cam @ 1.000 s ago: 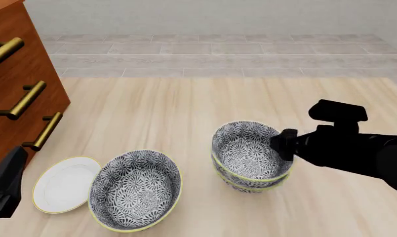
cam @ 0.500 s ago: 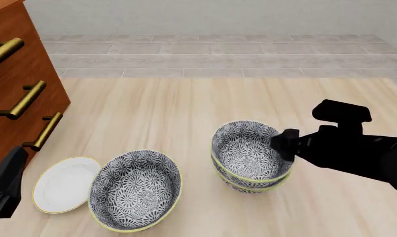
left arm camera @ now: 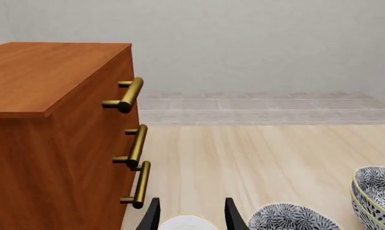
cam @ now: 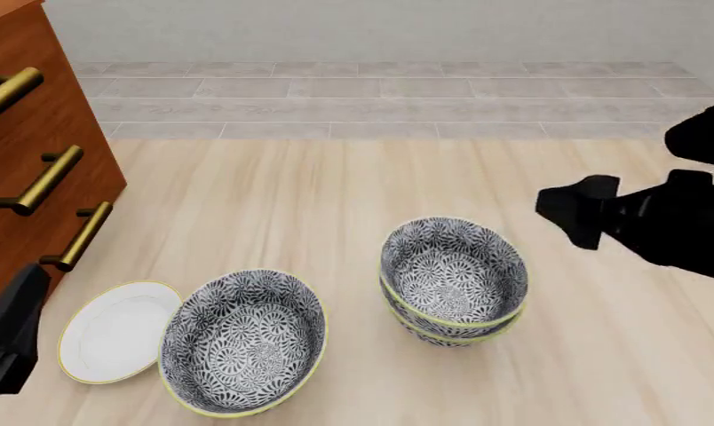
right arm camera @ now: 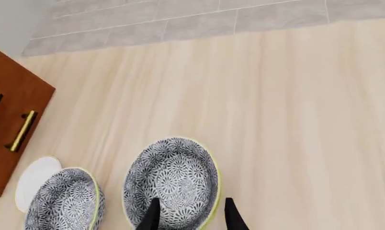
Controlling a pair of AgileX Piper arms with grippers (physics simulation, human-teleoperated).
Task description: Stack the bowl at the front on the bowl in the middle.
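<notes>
Lower centre of the front view, the bowl at the front (cam: 455, 268) sits nested, perhaps slightly tilted, in the bowl in the middle (cam: 452, 333); a nudge could unseat it. Both arms' fingers are open, empty.

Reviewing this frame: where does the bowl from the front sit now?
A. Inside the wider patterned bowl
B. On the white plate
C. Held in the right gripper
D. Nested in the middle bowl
D: the bowl at the front sits nested in the bowl in the middle, their rims showing as two bands, while the right gripper is up and clear, holding nothing.
</notes>
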